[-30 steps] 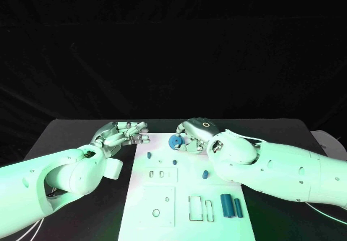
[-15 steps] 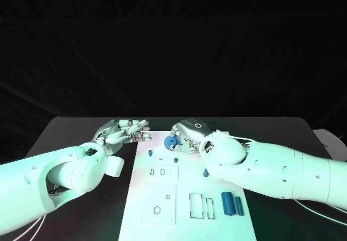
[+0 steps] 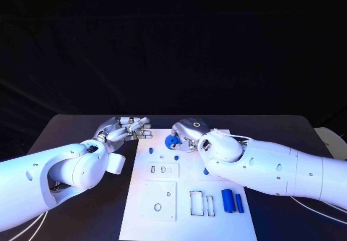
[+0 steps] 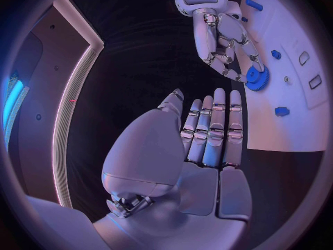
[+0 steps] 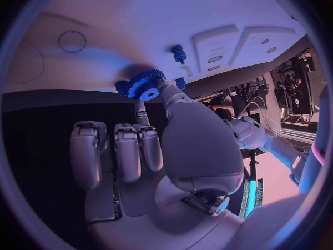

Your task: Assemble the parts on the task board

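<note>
One board (image 3: 163, 211), one gear (image 3: 173, 141), two hands (image 3: 127, 128) (image 3: 189, 131), two blue bars (image 3: 227, 200) (image 3: 239, 203), three small blue pegs (image 3: 150, 149).

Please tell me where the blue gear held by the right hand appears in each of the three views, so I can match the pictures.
Head view: the blue gear is at the far end of the task board, at the right hand.
Left wrist view: the gear is at that hand's fingertips, over the board's edge.
Right wrist view: the gear is beyond the hand, against the board.
Shared landmark: the small blue peg on the board beside the gear.
</note>
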### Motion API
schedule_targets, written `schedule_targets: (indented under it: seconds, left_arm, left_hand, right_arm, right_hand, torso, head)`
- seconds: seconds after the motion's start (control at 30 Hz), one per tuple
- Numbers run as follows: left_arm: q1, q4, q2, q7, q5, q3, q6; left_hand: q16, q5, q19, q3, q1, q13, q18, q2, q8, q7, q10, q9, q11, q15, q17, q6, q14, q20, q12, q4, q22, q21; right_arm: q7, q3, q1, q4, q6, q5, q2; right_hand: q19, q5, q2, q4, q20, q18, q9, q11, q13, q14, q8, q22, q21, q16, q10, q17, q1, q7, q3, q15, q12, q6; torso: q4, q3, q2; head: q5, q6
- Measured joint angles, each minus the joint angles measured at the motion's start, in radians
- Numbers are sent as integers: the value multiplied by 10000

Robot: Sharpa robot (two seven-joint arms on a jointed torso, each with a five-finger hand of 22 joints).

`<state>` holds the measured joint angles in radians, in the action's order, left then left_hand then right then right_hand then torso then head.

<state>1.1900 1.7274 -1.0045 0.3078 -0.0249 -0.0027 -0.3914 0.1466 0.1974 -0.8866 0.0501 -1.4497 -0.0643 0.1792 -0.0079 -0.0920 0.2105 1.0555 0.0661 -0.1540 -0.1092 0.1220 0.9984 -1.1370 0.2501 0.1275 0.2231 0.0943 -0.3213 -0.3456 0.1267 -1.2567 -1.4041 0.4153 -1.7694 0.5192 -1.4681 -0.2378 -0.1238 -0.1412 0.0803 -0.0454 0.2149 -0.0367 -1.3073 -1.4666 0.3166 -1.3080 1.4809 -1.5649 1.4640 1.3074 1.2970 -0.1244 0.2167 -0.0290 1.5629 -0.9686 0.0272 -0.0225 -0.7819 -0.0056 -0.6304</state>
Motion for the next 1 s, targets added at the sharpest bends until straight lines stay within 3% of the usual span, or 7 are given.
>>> schedule_targets:
  seconds: [0.17,0.23,0.33,0.43,0.6,0.67,1.0]
  left_arm:
    - [0,1,0,-1,0,0,0]
    - [0,1,0,-2,0,0,0]
    - [0,1,0,-4,0,0,0]
    - [0,1,-4,-6,0,-1,0]
    - [0,-3,-4,-10,0,-3,1]
    - [0,-7,-5,-12,0,-3,1]
    - [1,-27,0,-18,1,0,1]
  left_hand:
    - [0,0,0,0,0,0,1,0,0,0,0,0,0,0,-1,0,0,0,0,0,0,0]
    - [0,0,0,0,0,0,1,0,0,0,0,0,0,0,-1,0,0,0,0,0,-1,0]
    - [0,0,0,0,0,0,1,0,0,0,0,0,0,0,-1,0,0,0,0,0,-10,0]
    - [0,0,0,0,0,0,0,0,0,0,0,0,0,0,-1,0,0,0,0,0,-10,0]
    - [0,0,0,0,0,0,1,0,0,0,0,0,0,0,-2,0,0,0,0,0,-10,0]
    - [1,0,0,0,0,0,1,0,0,0,0,0,0,0,-2,0,0,0,0,0,-10,0]
    - [0,0,0,0,0,0,0,0,0,0,0,0,0,0,-3,0,0,0,0,0,-9,0]
  right_arm:
    - [-3,0,3,87,-73,-11,-46]
    - [-4,2,11,104,-116,-11,-55]
    - [-4,11,21,122,-186,-10,-66]
    - [-4,12,22,145,-268,8,-70]
    - [-4,12,22,148,-456,62,-70]
    - [-4,13,22,143,-549,98,-70]
    - [1,3,12,77,-716,297,10]
  right_hand:
    - [0,163,-97,-89,0,0,-62,-21,0,0,-280,1,-6,0,21,0,-197,36,0,0,-149,3]
    - [0,462,-83,-187,0,1,-112,-125,0,16,-466,1,-74,0,22,0,-370,-73,-46,34,-259,266]
    - [34,866,-253,-321,77,0,-234,-243,-4,8,-779,2,-75,0,22,-1,-541,-209,-179,137,-314,646]
    - [15,819,-407,-566,167,0,-292,-344,-8,1,-1017,2,-116,0,16,0,-704,-334,-424,221,-350,835]
    - [34,870,-371,-1322,219,0,-261,-343,-8,2,-1043,2,-116,0,18,0,-1179,-308,-894,290,-351,699]
    - [34,871,-343,-1443,219,-1,-249,-343,-8,2,-1043,3,-116,0,18,-1,-1257,-308,-976,290,-350,698]
    - [34,609,-181,-1462,219,-1,-223,-342,-7,2,-1063,4,-116,0,18,8,-1415,-262,-994,290,-308,539]
  torso:
    - [0,0,1]
    - [0,1,1]
    - [0,1,3]
    - [-1,2,3]
    - [-2,1,4]
    - [-2,1,4]
    - [2,0,8]
  head:
    - [17,-35]
    - [20,-38]
    - [21,-35]
    - [22,-22]
    - [0,-12]
    - [-1,-10]
    - [7,1]
